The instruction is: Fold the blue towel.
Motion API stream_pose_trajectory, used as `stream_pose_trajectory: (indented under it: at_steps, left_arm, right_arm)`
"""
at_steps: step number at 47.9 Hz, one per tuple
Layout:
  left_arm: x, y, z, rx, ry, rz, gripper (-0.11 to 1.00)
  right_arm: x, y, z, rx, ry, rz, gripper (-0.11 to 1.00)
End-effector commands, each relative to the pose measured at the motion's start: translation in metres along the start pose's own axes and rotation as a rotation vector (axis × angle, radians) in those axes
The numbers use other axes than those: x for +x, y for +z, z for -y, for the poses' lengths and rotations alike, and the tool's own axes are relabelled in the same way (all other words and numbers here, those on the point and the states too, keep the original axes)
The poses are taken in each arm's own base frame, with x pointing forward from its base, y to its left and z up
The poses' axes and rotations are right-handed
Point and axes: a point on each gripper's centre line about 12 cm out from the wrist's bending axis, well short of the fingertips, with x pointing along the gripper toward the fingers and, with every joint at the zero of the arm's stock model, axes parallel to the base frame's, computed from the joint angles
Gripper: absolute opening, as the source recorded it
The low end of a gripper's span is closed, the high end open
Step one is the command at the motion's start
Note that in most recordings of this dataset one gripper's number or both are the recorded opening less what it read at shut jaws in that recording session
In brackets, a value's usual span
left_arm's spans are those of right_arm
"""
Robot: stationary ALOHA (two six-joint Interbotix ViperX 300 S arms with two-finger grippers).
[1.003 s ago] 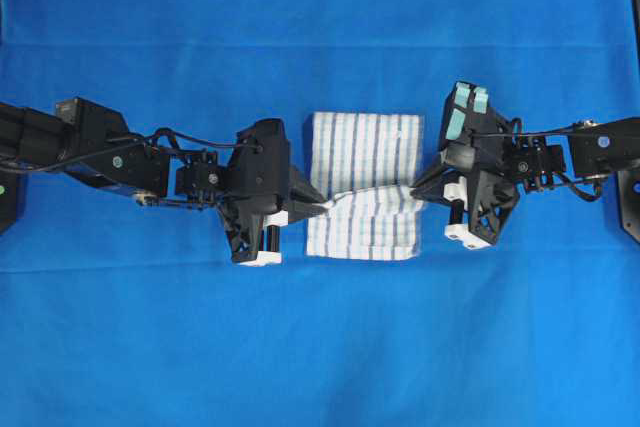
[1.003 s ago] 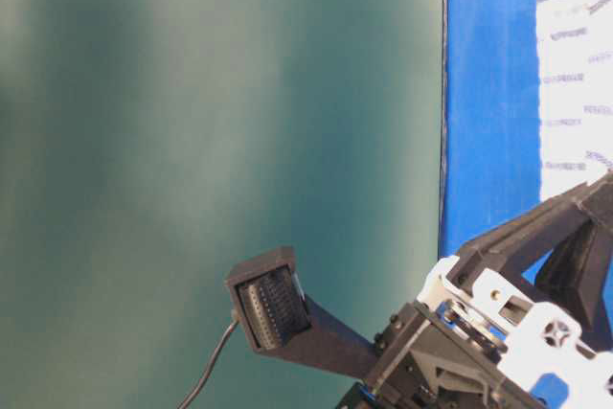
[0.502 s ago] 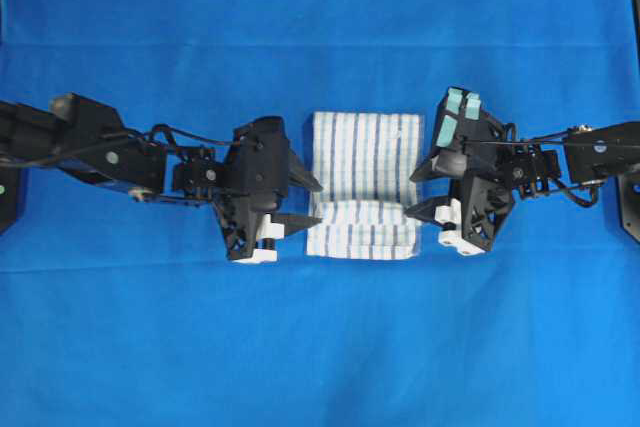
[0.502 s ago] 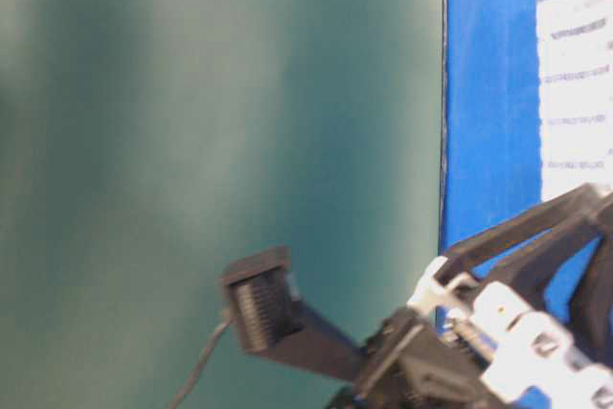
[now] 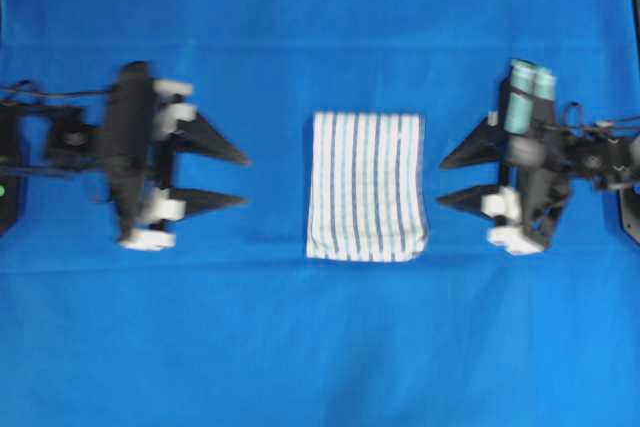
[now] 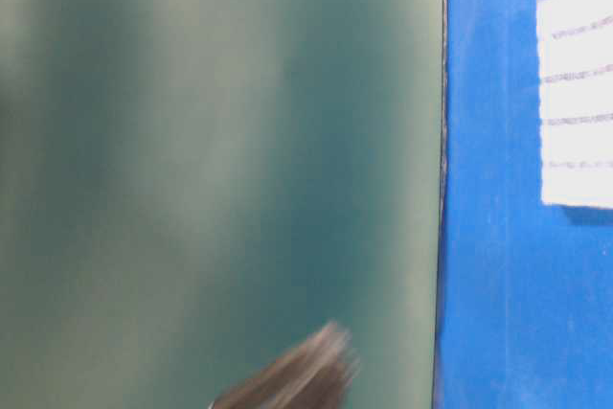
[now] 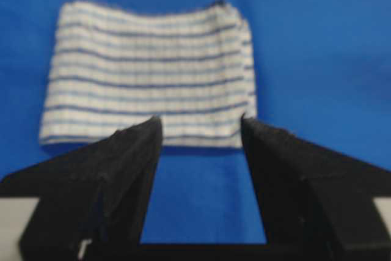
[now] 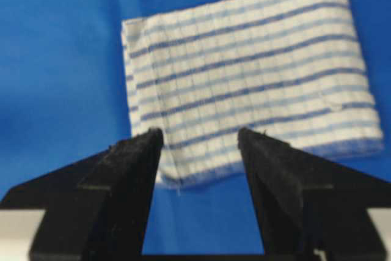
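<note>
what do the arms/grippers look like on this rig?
Both matte black. Left gripper and right gripper have tapered, pointed black fingers with white blocks at their bases. Thin black cables run along each arm. The right arm carries teal cylindrical parts.

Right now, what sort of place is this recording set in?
Probably a lab tabletop rig for cloth handling: a plain blue cloth covers the work surface, a folded blue-striped white towel lies alone on it, and a left claw and right claw flank it.

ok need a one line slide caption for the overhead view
Folded white cloth with thin blue stripes lies flat on the blue background cloth, with the open left hand and open right hand apart from it.
</note>
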Motion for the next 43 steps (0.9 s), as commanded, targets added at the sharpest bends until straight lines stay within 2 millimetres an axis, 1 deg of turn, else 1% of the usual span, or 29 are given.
stream_pose_trajectory:
  at_steps: [1,7,12,19,24,31,43]
  left_arm:
    - [-0.030,0.006,0.000,0.004,-0.002,0.089,0.47]
    - [-0.059,0.002,-0.002,0.006,0.005,0.157,0.47]
    - [-0.080,-0.003,-0.002,0.015,0.005,0.209,0.47]
    - [-0.102,-0.012,-0.002,0.043,0.007,0.261,0.47]
    - [-0.116,-0.019,-0.002,0.045,0.008,0.304,0.47]
    - [-0.127,-0.030,-0.002,0.049,0.008,0.322,0.47]
    - [-0.131,-0.056,-0.002,0.049,0.007,0.304,0.47]
  right_arm:
    - [-0.027,0.007,0.000,-0.017,0.021,0.091,0.58]
    - [-0.055,0.005,0.004,-0.040,0.034,0.183,0.57]
    - [-0.075,-0.002,0.009,-0.069,0.036,0.250,0.57]
    - [-0.091,-0.018,0.015,-0.093,0.039,0.309,0.57]
    - [-0.095,-0.033,0.020,-0.098,0.040,0.328,0.57]
    - [-0.093,-0.048,0.024,-0.104,0.042,0.329,0.57]
    - [-0.083,-0.068,0.026,-0.135,0.069,0.351,0.57]
